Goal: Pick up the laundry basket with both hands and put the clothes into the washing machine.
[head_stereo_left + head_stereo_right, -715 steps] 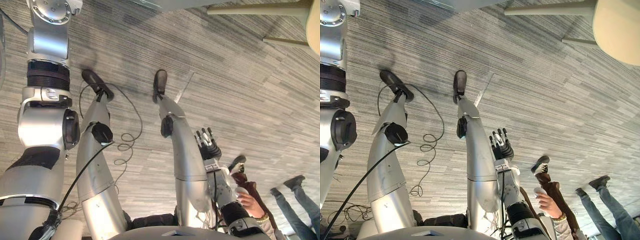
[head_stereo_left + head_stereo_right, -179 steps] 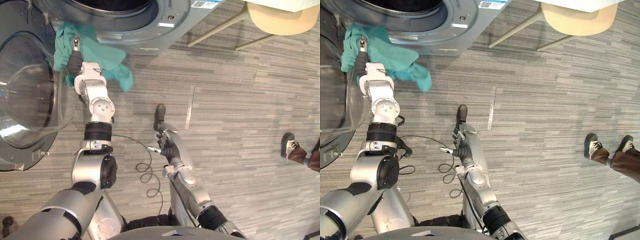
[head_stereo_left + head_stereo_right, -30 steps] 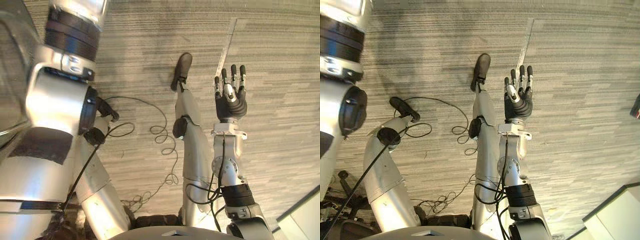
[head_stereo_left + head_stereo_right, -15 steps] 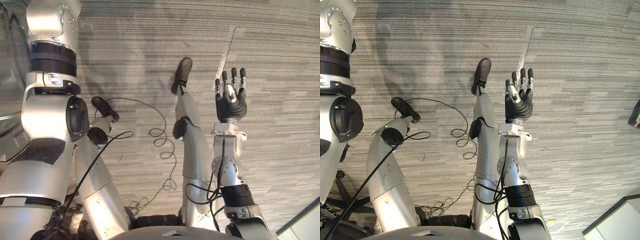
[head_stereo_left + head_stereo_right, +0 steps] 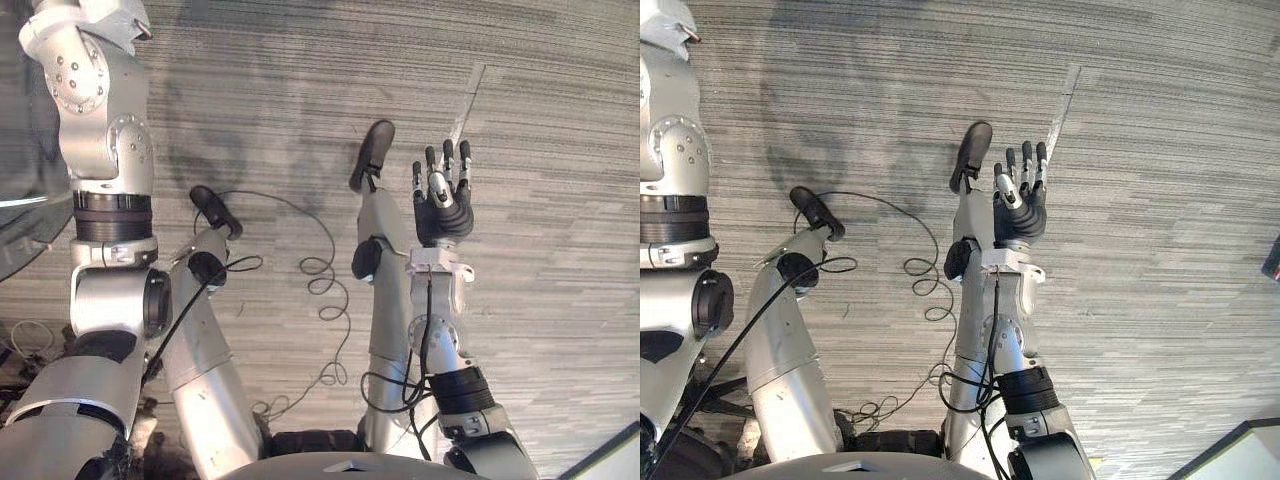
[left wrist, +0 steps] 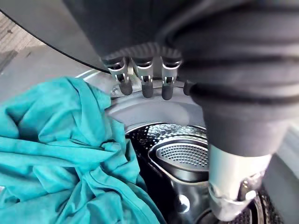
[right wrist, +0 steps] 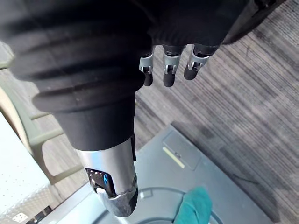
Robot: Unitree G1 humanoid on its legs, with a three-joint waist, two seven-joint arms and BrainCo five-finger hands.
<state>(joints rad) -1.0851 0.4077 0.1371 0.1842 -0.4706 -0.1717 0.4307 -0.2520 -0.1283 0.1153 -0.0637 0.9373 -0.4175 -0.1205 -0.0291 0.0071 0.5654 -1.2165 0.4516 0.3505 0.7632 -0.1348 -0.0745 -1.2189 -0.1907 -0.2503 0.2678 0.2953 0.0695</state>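
Up close, the left hand (image 6: pixel 142 84) hangs before the washer (image 6: pixel 140 109), fingers loose and apart, gripping nothing. One teal cloth (image 6: pixel 56 154) lies bunched on the rim of the washer's mouth, with a fold in front of the dark drum (image 6: pixel 187 158); whether any of it is inside I cannot tell. The right hand (image 5: pixel 443 205) is well apart over the floor (image 5: pixel 560 150), fingers straight, holding nothing.

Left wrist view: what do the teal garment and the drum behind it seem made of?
Teal garment: soft matte cloth, probably a cotton-like knit, judging by its loose folds and stitched hem. Washing machine drum: bare polished metal, likely stainless steel; its perforated paddle and wall glint with reflections.
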